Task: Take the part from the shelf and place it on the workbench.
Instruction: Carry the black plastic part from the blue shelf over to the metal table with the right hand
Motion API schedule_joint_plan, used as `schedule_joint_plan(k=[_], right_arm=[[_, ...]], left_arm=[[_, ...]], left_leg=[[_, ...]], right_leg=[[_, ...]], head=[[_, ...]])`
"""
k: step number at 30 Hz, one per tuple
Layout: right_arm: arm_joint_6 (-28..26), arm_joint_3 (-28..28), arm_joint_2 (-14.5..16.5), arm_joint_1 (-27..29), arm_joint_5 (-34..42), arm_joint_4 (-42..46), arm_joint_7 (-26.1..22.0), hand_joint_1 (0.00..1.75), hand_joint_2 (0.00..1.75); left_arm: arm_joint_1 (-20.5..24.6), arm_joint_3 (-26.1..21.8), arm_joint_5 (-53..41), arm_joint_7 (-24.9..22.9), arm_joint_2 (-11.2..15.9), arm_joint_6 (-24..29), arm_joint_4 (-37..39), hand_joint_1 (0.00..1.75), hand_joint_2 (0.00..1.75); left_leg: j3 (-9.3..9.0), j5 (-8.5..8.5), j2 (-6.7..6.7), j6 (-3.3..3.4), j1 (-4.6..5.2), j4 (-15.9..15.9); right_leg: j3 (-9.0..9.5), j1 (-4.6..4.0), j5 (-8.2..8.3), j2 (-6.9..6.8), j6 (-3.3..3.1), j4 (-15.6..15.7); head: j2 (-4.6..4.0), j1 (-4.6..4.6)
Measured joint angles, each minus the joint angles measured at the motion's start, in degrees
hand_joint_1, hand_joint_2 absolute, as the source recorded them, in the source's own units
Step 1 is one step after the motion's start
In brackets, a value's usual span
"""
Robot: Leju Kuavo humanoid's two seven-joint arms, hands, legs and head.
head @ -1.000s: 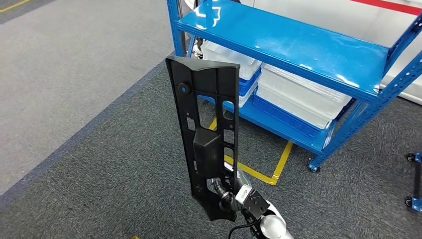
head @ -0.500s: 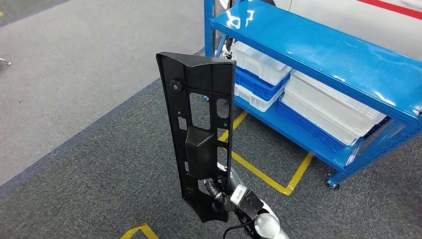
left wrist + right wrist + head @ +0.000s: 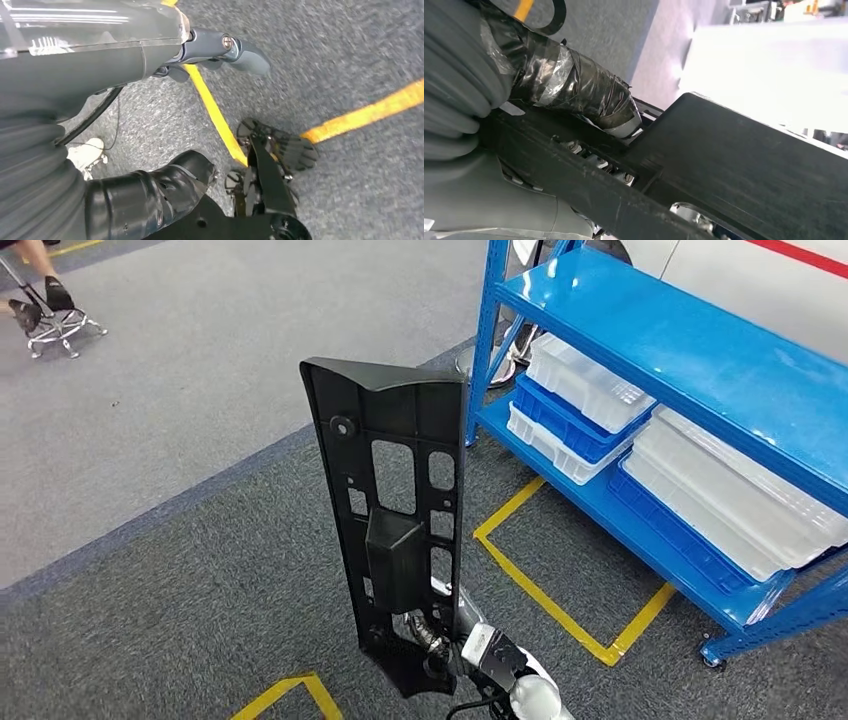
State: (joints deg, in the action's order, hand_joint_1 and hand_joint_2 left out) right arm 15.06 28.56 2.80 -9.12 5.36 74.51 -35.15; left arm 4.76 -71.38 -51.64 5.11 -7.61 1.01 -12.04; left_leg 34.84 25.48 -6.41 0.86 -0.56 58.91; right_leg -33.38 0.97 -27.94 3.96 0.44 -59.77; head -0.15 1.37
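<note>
The right hand (image 3: pixel 432 635) grips the part (image 3: pixel 395 510) upright by its lower end. The left hand (image 3: pixel 150 195) hangs over the floor; it holds nothing.

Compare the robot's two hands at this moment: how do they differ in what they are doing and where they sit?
The right hand grips the lower end of the tall black part, holding it upright in front of the robot; the left hand holds nothing, its fingers apart.
The right hand is raised into the head view beside the blue shelf; the left hand hangs over the grey carpet and its yellow floor tape.
</note>
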Motion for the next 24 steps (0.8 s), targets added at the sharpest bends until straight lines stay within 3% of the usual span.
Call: schedule_joint_plan(k=[1, 3, 5, 6, 8, 14, 16, 17, 19, 20, 22, 23, 24], right_arm=[[0.01, 0.02, 0.02, 0.06, -0.05, 0.15, -0.03, 1.75, 1.75], [0.08, 0.05, 0.09, 0.07, -0.07, 0.46, -0.07, 1.75, 1.75], [0.19, 0.08, 0.15, 0.15, -0.12, 0.66, -0.16, 1.75, 1.75], [0.22, 0.08, 0.16, 0.24, -0.16, 0.7, -0.18, 1.75, 1.75], [0.26, 0.08, 0.15, 0.41, -0.24, 0.72, -0.18, 1.75, 1.75], [0.28, 0.08, 0.15, 0.49, -0.24, 0.72, -0.17, 1.75, 1.75], [0.33, 0.09, 0.15, 0.58, -0.24, 0.72, -0.17, 1.75, 1.75], [0.36, 0.09, 0.15, 0.61, -0.24, 0.73, -0.18, 1.75, 1.75], [0.35, 0.11, 0.15, 0.58, -0.24, 0.94, -0.19, 1.75, 1.75], [0.34, 0.12, 0.14, 0.6, -0.24, 1.15, -0.21, 1.75, 1.75], [0.33, 0.14, 0.0, 0.88, -0.25, 1.51, -0.24, 1.75, 1.75], [0.33, 0.14, -0.11, 1.15, -0.26, 1.57, -0.25, 1.75, 1.75], [0.32, 0.14, -0.23, 1.42, -0.27, 1.58, -0.24, 1.75, 1.75]], left_arm=[[-0.11, 0.0, -0.05, -0.04, 0.03, 0.08, -0.01, 0.0, 1.75], [-0.24, 0.0, -0.1, -0.11, 0.1, 0.27, -0.02, 0.0, 1.75], [-0.17, -0.01, -0.12, -0.16, 0.16, 0.37, -0.02, 0.0, 1.75], [-0.12, -0.01, -0.12, -0.18, 0.15, 0.39, -0.02, 0.0, 1.75], [-0.05, 0.0, -0.12, -0.19, 0.14, 0.39, -0.02, 0.0, 1.75], [-0.07, 0.0, -0.13, -0.19, 0.13, 0.39, -0.02, 0.0, 1.75], [-0.15, -0.01, -0.15, -0.2, 0.14, 0.41, -0.02, 0.0, 1.75], [-0.2, -0.01, -0.16, -0.21, 0.18, 0.43, -0.02, 0.0, 1.75], [-0.2, -0.02, -0.16, -0.22, 0.28, 0.46, -0.02, 0.0, 1.75], [-0.15, -0.02, -0.17, -0.24, 0.33, 0.46, -0.02, 0.0, 1.75], [-0.08, -0.02, -0.21, -0.23, 0.35, 0.44, -0.02, 0.0, 1.75], [-0.04, -0.02, -0.25, -0.22, 0.36, 0.42, -0.02, 0.0, 1.75], [-0.04, -0.02, -0.29, -0.2, 0.36, 0.39, -0.02, 0.0, 1.75]], left_leg=[[0.12, -0.06, -0.45, -0.4, -0.19, -0.11], [0.72, 0.83, 1.1, -1.08, -0.14, 1.14], [3.06, 3.73, 4.16, -1.7, -0.16, 6.21], [4.73, 5.42, 5.03, -2.0, -0.29, 9.63], [6.94, 7.35, 5.55, -2.33, -0.47, 14.14], [7.59, 7.65, 5.63, -2.46, -0.56, 15.46], [7.27, 6.56, 5.87, -2.67, -0.73, 14.94], [5.51, 4.65, 6.47, -2.71, -0.81, 11.77], [1.28, 1.29, 7.99, -1.55, -0.53, 3.53], [-0.54, -0.03, 8.19, -0.58, -0.41, -0.11], [-1.03, -0.37, 6.68, 0.91, -0.31, -1.49], [-1.0, -0.4, 5.88, 1.12, -0.26, -1.46], [-0.99, -0.37, 5.13, 1.14, -0.22, -1.38]], right_leg=[[0.1, 0.07, 0.12, -0.6, -0.21, 0.17], [0.55, 0.32, 0.39, -1.83, -0.84, 0.86], [0.88, 0.33, 0.46, -3.32, -1.4, 1.26], [0.9, 0.26, 0.42, -4.07, -1.57, 1.25], [0.89, 0.18, 0.34, -5.03, -1.64, 1.21], [0.88, 0.18, 0.3, -5.44, -1.64, 1.18], [0.93, 0.21, 0.16, -6.24, -1.56, 1.14], [1.08, 0.24, 0.0, -6.93, -1.39, 1.09], [1.61, 0.1, -0.62, -8.3, -0.28, 0.89], [1.13, 0.1, -2.08, -7.84, 0.36, -0.9], [-1.82, 0.21, -6.08, -5.63, 1.19, -7.85], [-3.95, 0.24, -7.9, -4.56, 1.17, -12.08], [-5.23, 0.24, -8.24, -4.32, 1.18, -14.34]], head=[[0.0, 0.01], [0.0, -0.18], [0.0, -0.48], [0.0, -0.62], [0.0, -0.61], [0.0, -0.62], [0.0, -0.63], [0.0, -0.64], [0.0, -0.58], [0.0, -0.53], [0.0, -0.46], [0.0, -0.46], [0.0, -0.46]])
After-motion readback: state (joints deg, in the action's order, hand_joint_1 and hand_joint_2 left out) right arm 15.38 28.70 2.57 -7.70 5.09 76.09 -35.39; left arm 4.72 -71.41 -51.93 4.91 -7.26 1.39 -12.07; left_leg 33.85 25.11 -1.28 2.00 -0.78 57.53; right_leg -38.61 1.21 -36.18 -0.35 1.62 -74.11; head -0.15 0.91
